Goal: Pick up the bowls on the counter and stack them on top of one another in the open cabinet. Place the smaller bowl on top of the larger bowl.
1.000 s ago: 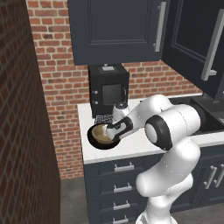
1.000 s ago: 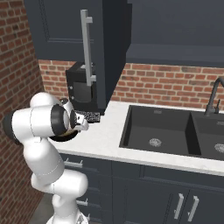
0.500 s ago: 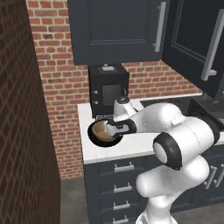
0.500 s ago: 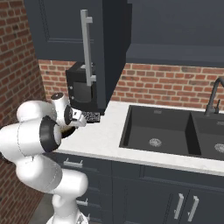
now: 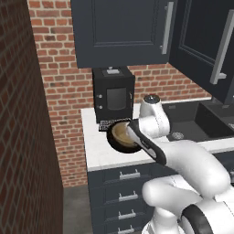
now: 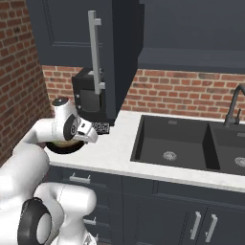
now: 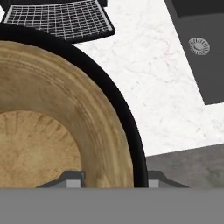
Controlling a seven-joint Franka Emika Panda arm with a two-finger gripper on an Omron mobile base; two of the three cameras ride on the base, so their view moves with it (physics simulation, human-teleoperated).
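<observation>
The wooden bowl [image 5: 121, 132] already sits nested inside the black bowl [image 5: 119, 145], and the pair looks to be just above the white bench [image 5: 98, 151] near its front edge, right in front of the drip grille [image 7: 61, 19] of the dark coffee machine [image 5: 114, 95]. The arm reaches over them from the right, and the gripper [image 7: 114, 179] is down at the stack's near rim: in the hand view one of the fingers [image 7: 72, 178] stands over the wood on the inside and the other beyond the black rim on the outside, so they straddle both rims at once. That placement makes sense if the two are meant to travel together as one stack. The fingers are actually pinching the rims, not just set around them, though only their tips show. To the right lies the dark sink [image 6: 174, 143]. The cabinet [image 6: 194, 28] above it stands open, its door [image 6: 76, 50] swung out, still bare inside, I think.
</observation>
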